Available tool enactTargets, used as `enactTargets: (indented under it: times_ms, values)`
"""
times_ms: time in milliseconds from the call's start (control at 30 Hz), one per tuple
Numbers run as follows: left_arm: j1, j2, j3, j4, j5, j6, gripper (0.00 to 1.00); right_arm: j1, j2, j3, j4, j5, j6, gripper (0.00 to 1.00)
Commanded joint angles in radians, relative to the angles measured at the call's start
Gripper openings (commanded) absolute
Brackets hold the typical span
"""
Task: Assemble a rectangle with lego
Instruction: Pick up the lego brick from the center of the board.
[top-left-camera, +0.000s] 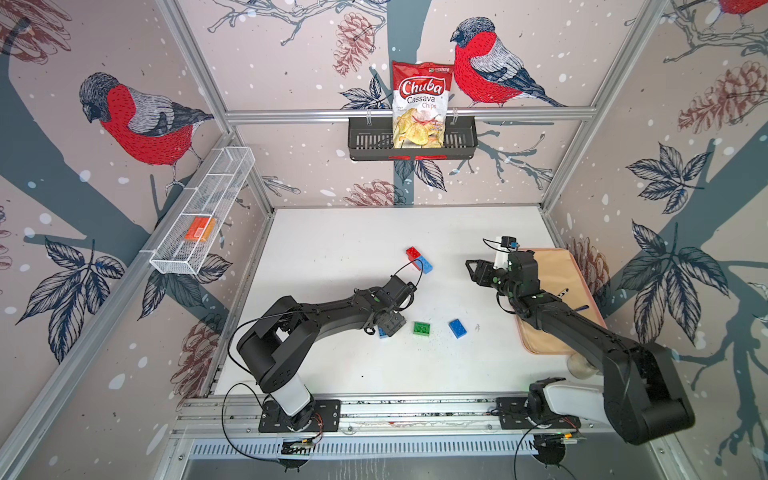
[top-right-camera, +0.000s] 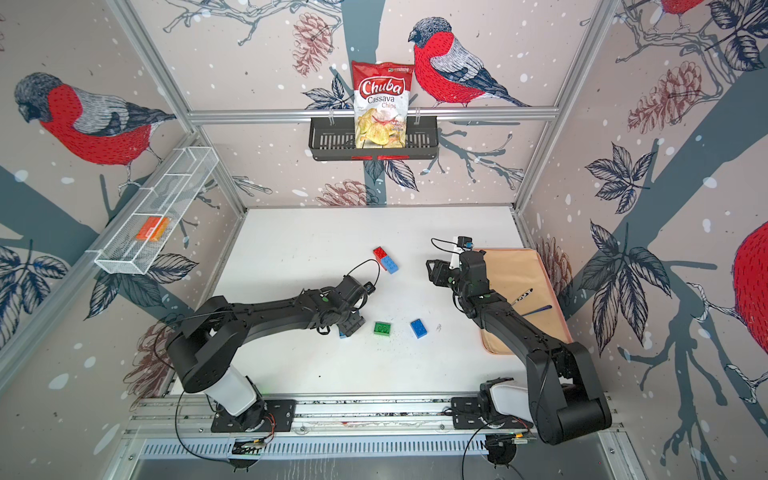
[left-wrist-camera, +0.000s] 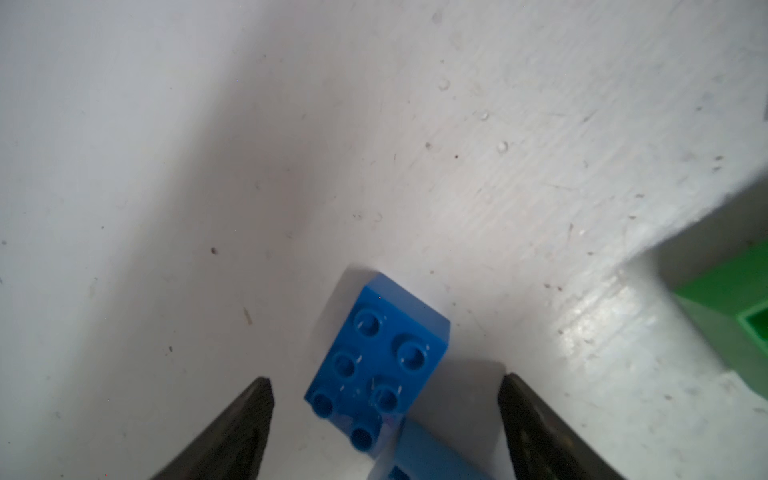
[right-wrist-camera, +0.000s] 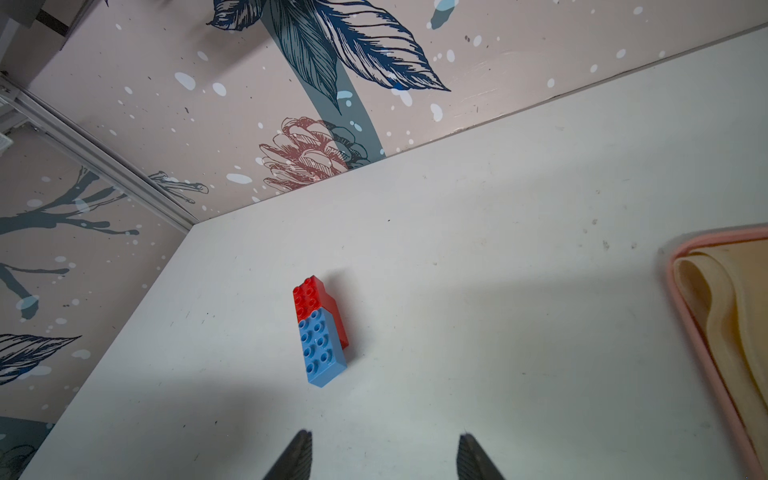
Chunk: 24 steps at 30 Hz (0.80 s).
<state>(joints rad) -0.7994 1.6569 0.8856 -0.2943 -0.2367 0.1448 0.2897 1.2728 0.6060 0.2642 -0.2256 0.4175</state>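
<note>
Red brick (top-left-camera: 412, 252) and light blue brick (top-left-camera: 424, 264) joined end to end, studs up, mid table (top-left-camera: 353, 249), second red brick (right-wrist-camera: 338, 322) underneath them, green brick (top-left-camera: 422, 328) nearer the front, dark blue brick (top-left-camera: 457, 328) near it but apart, second dark blue brick (left-wrist-camera: 376, 365) studs up, touching second light blue brick (left-wrist-camera: 419, 457)

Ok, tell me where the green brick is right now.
In both top views the green brick lies on the white table, between the left gripper and a loose blue brick.
</note>
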Motion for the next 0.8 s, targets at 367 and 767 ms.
enactTargets:
  times_ms: [367,767]
  values:
    - [0.131,0.069,0.063,-0.024,0.139,0.122,0.51,0.008,-0.015,-0.006,0.033,-0.031,0.0,0.59]
    - [0.127,0.13,0.082,0.002,0.158,0.098,0.38,0.015,-0.015,-0.008,0.035,-0.034,-0.003,0.59]
